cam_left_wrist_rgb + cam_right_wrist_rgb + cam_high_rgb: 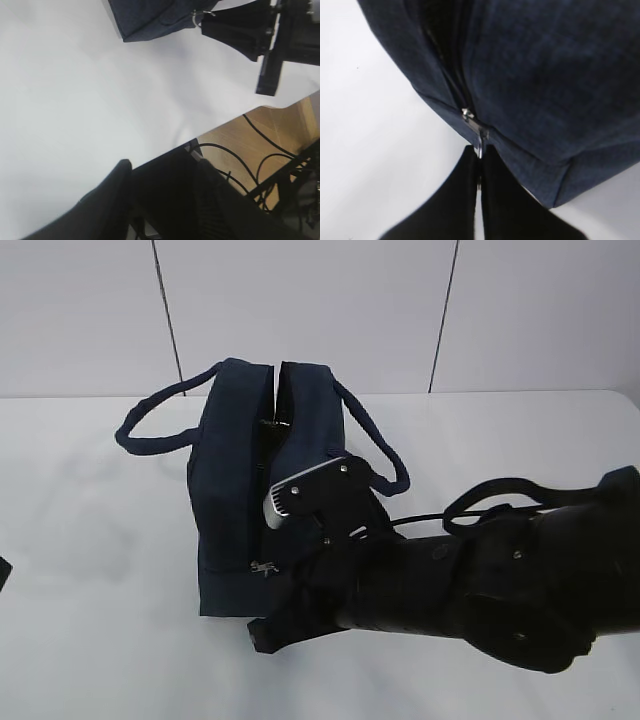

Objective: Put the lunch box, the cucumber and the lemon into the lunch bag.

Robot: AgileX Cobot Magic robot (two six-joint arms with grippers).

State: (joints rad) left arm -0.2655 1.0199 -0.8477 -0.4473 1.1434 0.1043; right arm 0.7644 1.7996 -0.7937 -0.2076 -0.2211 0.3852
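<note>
Exterior view: the bag (265, 480) is standing on the bench (90, 540), its top seam gaping. Your right end effector (268, 585) is working at the zipper pull (263, 567) low on the bag's near end. Box, cucumber and lemon are not showing in any view.

Left wrist view: your left end effector (162, 200) is hanging half open and empty over the bench edge, well apart from the bag.

Right wrist view: the right fingers (455, 200) are pinching shut on the ring pull. It is offering little purchase, so it may be slipping free; pulling hard risks dragging or tipping the unbraced bag.
</note>
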